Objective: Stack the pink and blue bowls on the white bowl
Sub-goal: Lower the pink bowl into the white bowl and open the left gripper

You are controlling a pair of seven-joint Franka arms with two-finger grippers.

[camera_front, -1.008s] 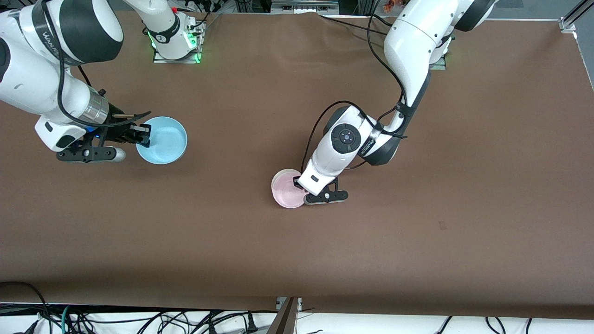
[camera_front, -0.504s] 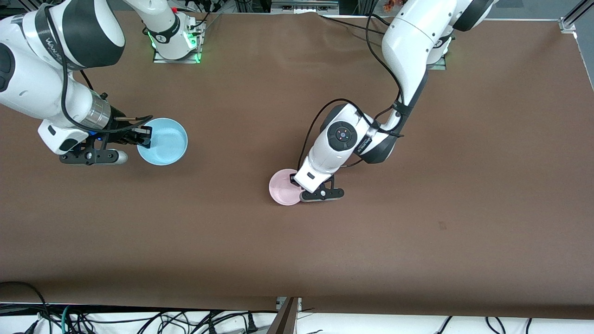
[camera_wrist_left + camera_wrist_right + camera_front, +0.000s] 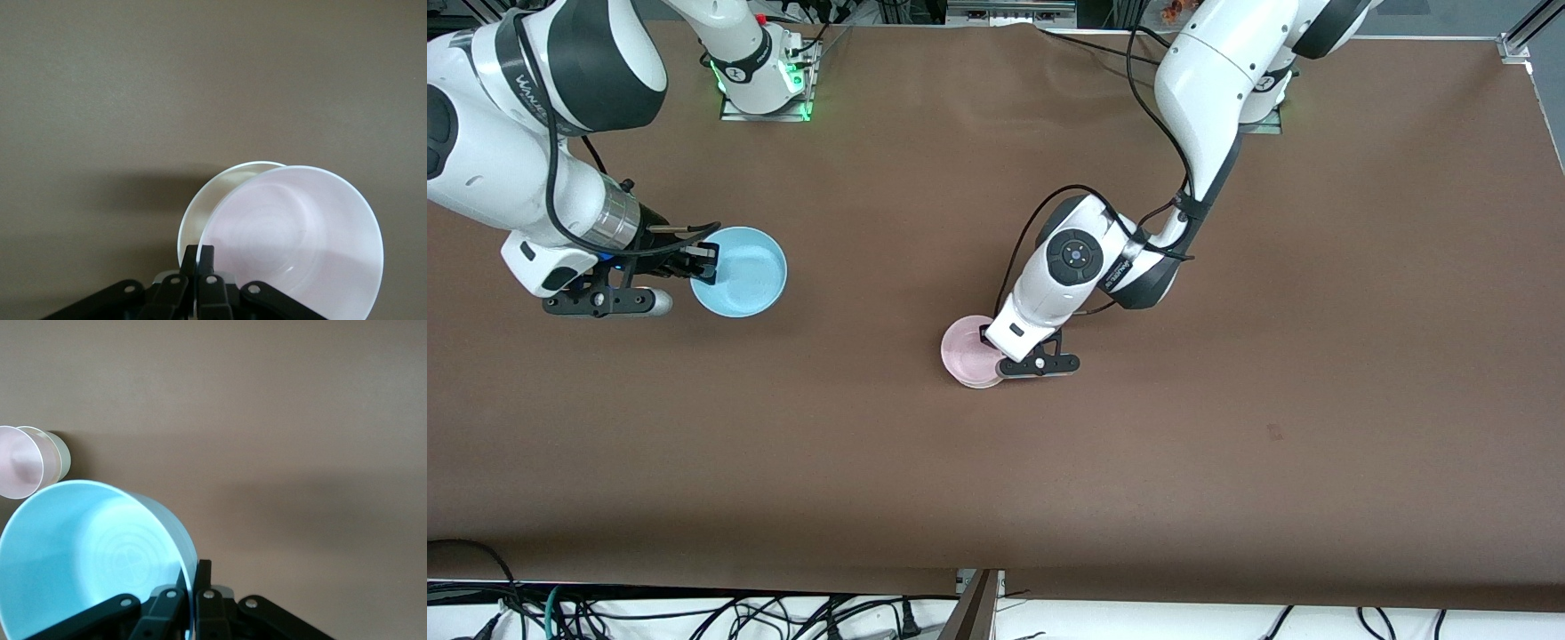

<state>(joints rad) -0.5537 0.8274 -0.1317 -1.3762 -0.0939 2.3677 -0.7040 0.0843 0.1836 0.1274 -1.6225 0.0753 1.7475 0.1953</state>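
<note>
**Pink bowl settling over the white one, blue bowl waiting its turn**

Nearest the front camera we see the small pale pink plastic bowl [image 3: 971, 349], pinched at its rim by our left gripper [image 3: 996, 353] near the middle of the brown table [image 3: 1227, 462]. Over the last second this bowl has shifted slightly away from the front camera and now covers nearly all of the small plain white plastic bowl [image 3: 980, 383], of which only a thin crescent shows at the edge nearest the camera. In the left wrist view the pink bowl [image 3: 293, 240] sits off-centre against the white bowl [image 3: 230, 183], their rims overlapping but not yet concentric, and the black fingers [image 3: 199, 263] are closed on the pink rim. We judge the first stacking step to be almost done: the pink bowl looks close to seating, though we cannot tell whether it rests fully inside.

Farther off, toward the right arm's end of the table, our right gripper [image 3: 703, 260] clamps the rim of the small light sky blue plastic bowl [image 3: 740, 271]. This bowl has barely moved in that second; the right arm waits. The right wrist view shows the blue bowl [image 3: 93, 553] gripped at its rim, with the pink-and-white pair well apart from it.
</note>
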